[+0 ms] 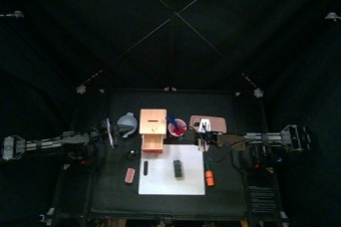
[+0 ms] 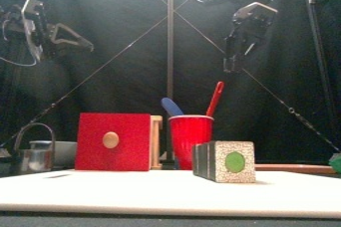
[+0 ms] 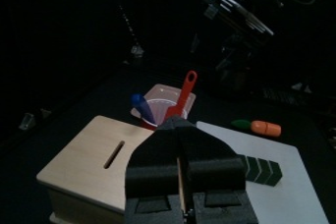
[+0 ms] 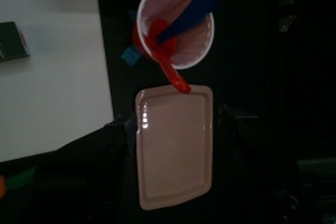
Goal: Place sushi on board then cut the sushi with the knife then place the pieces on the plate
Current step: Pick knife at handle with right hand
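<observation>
- Seeing a red cup (image 2: 190, 141) standing upright just to the right of the wooden box (image 1: 155, 129) and holding two toy knives: a blue knife (image 2: 172, 107) and a red knife (image 2: 213, 98), both leaning out over the rim.
- Seeing a pink tray (image 4: 175, 147) lying flat farther right of the box, one short end just beside the cup, showing a bare pink face.
- Noting a blue-grey bowl (image 1: 127, 121) to the left of the box; not telling what is inside it, being too small.
- Noting a metal cutter (image 2: 38, 155) with a wire handle standing left of the box.
- Finding the sushi roll (image 2: 226, 161) sitting on the white cutting board (image 1: 190, 184) in front of the box and a little to the right, well inside the board's edges, its speckled end with a green centre facing the front.
- Seeing bare white board all round the roll.
- Noting an orange toy food (image 1: 130, 175) on the black table front-left of the box, just off the board's left edge, and a second orange toy (image 1: 209, 178) at the board's right edge.
- Seeing the left gripper (image 3: 180, 130) hanging high to the left of the box, jaws pressed together on nothing.
- Seeing the right gripper (image 2: 237, 48) hanging high, right of the box and over the tray, jaws spread with the tray showing between them in the wrist view.
</observation>
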Robot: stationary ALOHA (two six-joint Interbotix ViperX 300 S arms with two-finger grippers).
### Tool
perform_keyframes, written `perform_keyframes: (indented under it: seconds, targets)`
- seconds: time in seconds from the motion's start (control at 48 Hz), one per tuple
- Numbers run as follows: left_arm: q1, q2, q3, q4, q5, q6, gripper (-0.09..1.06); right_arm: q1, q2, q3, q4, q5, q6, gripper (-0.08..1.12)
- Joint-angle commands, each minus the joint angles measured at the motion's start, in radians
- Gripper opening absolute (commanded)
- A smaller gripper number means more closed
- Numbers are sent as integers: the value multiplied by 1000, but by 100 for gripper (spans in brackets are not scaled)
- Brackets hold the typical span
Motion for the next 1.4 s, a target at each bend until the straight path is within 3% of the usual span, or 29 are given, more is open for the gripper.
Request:
perform_keyframes:
  seconds: [0.021,0.167,0.562,0.854,1.396]
  targets:
    - [18,5,-29,-6,-8,0,8,-20,15,-11,8,-37,-37,96]
    - [23,5,-28,-20,-9,0,8,-26,57,-12,0,-51,-84,96]
    - [32,6,-21,-20,-9,2,8,-74,110,-29,-40,-69,-100,94]
    - [46,5,-15,-20,-9,0,8,-63,156,-51,-20,-61,-227,71]
    - [55,5,-17,-25,-9,2,8,-64,155,-75,-14,-34,-233,43]
